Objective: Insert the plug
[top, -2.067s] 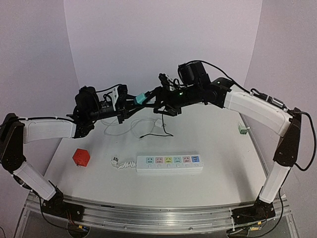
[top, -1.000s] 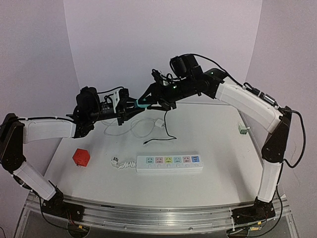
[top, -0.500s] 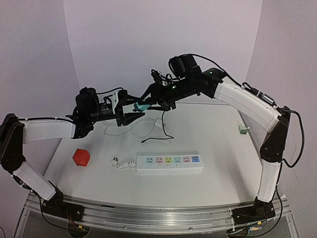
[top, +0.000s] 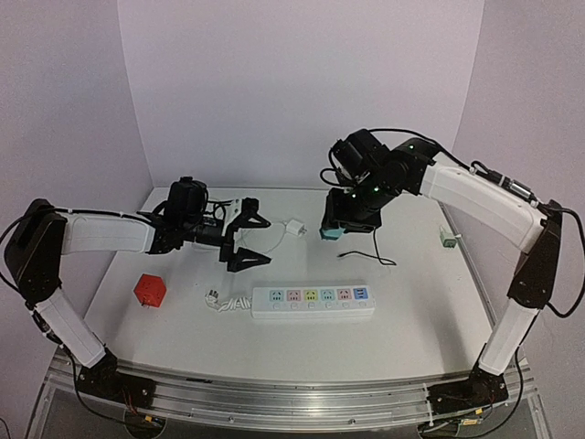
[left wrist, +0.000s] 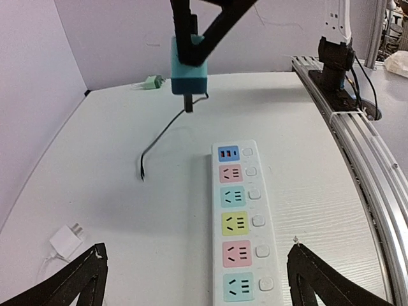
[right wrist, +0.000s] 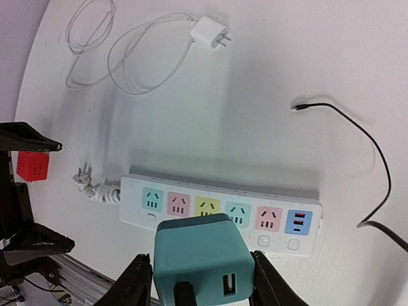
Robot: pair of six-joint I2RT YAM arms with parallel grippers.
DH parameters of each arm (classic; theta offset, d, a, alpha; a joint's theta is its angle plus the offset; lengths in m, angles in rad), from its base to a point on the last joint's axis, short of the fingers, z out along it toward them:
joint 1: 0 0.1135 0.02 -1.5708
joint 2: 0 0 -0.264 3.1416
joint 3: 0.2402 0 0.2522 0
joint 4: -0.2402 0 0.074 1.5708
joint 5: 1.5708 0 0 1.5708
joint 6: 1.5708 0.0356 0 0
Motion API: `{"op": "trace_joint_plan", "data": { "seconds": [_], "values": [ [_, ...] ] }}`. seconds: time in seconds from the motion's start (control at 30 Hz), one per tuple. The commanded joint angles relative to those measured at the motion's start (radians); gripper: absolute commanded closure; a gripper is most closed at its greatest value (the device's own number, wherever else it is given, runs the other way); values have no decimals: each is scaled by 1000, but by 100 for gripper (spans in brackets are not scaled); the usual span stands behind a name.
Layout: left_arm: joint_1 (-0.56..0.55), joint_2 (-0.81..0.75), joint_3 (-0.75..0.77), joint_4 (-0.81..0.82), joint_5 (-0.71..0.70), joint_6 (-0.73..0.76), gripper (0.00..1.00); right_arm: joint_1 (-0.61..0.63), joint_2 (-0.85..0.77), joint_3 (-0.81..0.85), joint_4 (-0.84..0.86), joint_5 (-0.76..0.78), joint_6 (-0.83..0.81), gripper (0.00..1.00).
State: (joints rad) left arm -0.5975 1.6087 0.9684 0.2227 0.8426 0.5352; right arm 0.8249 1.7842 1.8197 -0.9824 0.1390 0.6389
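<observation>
The right gripper (right wrist: 201, 284) pinches a teal boxy plug (right wrist: 194, 245) aloft (left gripper (top: 260, 240) spread wide) beyond the long white power strip (top: 313, 301) by the counter's near edge.

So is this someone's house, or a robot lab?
Probably a robot lab bench. A left arm and right arm are bolted to a metal rail edging a white table, plain backdrop walls stand round it, with a power strip and teal plug as practice props.
</observation>
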Motion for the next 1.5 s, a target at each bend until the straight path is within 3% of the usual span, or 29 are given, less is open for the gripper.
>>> {"op": "trace_joint_plan", "data": {
  "seconds": [0.0, 0.17, 0.37, 0.57, 0.87, 1.2, 1.47],
  "values": [
    [-48, 65, 70, -128, -39, 86, 2, -1, -83, -67, -36, 152, 31, 100],
    [-95, 170, 124, -313, -151, 199, 2, -1, -114, -155, -52, 213, 74, 100],
    [-133, 252, 188, -471, -215, 217, 1, -1, -87, -215, -73, 239, 132, 100],
    [-181, 306, 218, -517, -253, 222, 2, -1, -77, -263, -73, 236, 166, 100],
    [-191, 387, 299, -540, -289, 226, 11, -1, 10, -295, -62, 142, 164, 100],
    [-191, 386, 253, -543, -285, 204, 25, -1, 71, -333, -2, 87, 153, 100],
    [-191, 391, 253, -531, -288, 185, 27, 0, 106, -336, 31, 46, 161, 100]
  ]
}}
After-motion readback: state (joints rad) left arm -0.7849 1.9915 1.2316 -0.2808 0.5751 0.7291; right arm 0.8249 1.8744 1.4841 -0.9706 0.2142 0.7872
